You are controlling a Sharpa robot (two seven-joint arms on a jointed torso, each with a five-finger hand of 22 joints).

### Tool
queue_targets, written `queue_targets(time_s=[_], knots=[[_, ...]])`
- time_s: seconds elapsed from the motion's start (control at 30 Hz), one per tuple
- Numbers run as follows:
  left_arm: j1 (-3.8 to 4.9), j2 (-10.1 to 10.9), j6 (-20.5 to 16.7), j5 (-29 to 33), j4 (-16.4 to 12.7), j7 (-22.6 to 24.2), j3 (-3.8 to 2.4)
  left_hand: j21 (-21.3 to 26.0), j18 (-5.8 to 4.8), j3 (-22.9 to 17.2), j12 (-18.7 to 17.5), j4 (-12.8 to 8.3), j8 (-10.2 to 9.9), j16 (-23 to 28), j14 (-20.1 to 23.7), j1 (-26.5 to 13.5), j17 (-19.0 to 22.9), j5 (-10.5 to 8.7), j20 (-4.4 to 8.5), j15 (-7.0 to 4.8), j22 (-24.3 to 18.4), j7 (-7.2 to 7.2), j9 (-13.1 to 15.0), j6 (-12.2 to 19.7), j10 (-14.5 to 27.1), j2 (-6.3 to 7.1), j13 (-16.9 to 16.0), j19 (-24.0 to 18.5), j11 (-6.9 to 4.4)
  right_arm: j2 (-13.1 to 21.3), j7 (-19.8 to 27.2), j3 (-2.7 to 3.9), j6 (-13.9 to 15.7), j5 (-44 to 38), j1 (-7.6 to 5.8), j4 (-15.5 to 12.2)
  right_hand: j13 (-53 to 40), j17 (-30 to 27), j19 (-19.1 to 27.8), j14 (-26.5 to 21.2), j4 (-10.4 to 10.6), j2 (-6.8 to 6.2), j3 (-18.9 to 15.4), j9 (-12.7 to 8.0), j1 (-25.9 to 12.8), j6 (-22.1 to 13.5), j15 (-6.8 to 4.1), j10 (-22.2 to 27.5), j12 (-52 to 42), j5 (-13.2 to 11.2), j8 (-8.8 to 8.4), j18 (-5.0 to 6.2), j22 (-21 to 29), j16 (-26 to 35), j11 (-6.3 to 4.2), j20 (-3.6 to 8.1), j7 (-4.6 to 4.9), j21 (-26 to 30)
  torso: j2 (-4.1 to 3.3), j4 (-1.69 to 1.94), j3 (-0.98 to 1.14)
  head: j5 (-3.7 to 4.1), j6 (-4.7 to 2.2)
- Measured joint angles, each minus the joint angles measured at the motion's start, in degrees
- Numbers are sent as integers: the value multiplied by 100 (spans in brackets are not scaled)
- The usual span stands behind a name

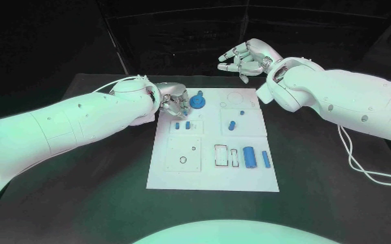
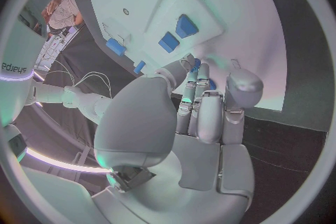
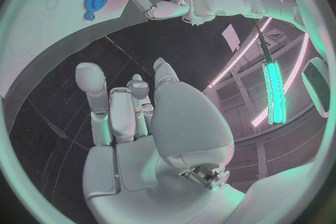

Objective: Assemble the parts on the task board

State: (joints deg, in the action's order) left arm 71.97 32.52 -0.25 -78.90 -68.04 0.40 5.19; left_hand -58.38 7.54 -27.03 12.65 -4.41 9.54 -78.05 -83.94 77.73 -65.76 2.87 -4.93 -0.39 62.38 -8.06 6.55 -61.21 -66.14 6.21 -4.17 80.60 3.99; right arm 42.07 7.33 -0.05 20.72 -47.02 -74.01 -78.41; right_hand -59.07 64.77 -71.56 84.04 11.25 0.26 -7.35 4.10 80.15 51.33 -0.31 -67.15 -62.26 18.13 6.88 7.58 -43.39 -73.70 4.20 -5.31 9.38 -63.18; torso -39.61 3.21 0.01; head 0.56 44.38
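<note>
Several blue parts (image 1: 250, 157) | on task board (image 1: 213, 179) | recesses

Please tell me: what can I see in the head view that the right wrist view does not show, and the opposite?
Head view alone: the two blue cylinders lying side by side near the board's close end, and a small blue peg mid-board. Right wrist view alone: the right hand from behind, fingers curled, holding nothing. Both: the white task board, the blue gear and the left hand beside it.
</note>
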Motion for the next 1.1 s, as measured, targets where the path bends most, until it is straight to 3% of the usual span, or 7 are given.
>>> queue_targets(time_s=[0.2,0.43,0.97,1.1], knots=[[2,-2,34,2,-4,-29,-1,0,0,31,-97,31,-92,0,0,-73,27,0,0,0,-3,-26,-37,26,25,74,15,0,25,-4,0,0,-1,-7,0,6,0,0,0,0,0,0,0,0,0,0,0,0,0,0,0,0,0,0,0,0,0,0,1,-1,-1,1,5],[1,-3,59,3,-4,-52,0,86,0,195,-291,97,-419,39,-21,-228,110,0,-29,21,-61,-98,-196,523,259,231,45,-29,133,-12,-1,0,-1,-12,0,14,0,32,0,0,0,24,0,0,24,0,0,0,0,0,0,0,0,0,0,0,0,0,1,-1,-1,1,12],[0,59,48,25,-21,-62,1,113,0,270,-358,93,-442,39,-1,-227,137,0,-48,42,-84,-103,-220,534,330,231,44,-48,164,5,-10,0,-4,-32,0,29,5,56,0,0,0,31,0,0,31,0,0,1,0,0,0,0,0,0,-1,0,0,0,4,-2,-1,14,13],[0,175,7,32,-75,-62,0,134,0,280,-397,83,-442,39,-1,-227,148,0,-48,41,-100,-103,-232,534,373,231,44,-48,162,51,-49,0,-16,-80,0,59,578,38,0,0,-33,97,1,0,200,0,0,481,519,0,40,0,102,0,-13,0,0,98,8,3,-2,17,1]])
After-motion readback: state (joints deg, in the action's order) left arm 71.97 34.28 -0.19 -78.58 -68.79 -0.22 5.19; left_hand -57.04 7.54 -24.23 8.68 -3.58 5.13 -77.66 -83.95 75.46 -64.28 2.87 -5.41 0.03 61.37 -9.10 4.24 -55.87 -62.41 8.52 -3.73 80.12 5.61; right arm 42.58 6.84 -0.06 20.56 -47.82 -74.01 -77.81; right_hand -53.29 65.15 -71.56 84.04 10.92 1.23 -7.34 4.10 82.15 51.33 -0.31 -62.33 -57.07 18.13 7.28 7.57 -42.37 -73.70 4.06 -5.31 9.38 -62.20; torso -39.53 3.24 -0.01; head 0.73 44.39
